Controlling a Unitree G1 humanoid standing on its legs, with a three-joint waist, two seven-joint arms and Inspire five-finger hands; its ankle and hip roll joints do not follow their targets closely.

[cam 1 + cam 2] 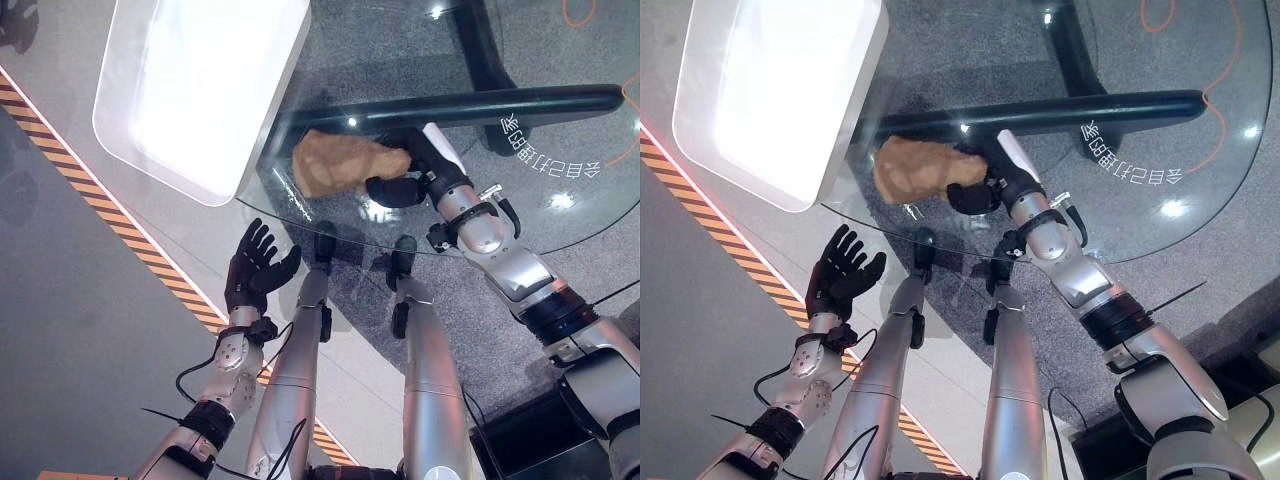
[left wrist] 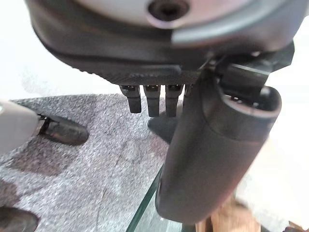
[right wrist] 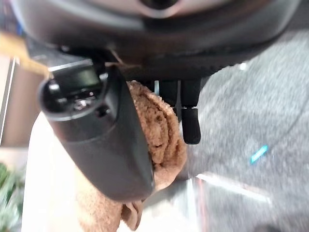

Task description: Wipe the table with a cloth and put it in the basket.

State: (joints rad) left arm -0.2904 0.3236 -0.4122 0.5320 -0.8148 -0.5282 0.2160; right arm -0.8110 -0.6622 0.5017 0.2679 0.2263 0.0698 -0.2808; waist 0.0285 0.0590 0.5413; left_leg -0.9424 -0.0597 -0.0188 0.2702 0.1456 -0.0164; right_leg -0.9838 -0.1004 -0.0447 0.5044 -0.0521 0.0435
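The round glass surface (image 1: 560, 150) spans the scene over grey carpet, and a white basket (image 1: 205, 90) stands at its left edge, too brightly lit to tell what is inside. Just beside the basket, a crumpled brown cloth (image 1: 345, 165) lies on the glass, soft and terry-like, bunched into folds. The right hand (image 1: 400, 188) grips its right end, fingers and thumb curled round it. The left hand (image 1: 255, 268) hangs off the surface, fingers spread wide, holding nothing.
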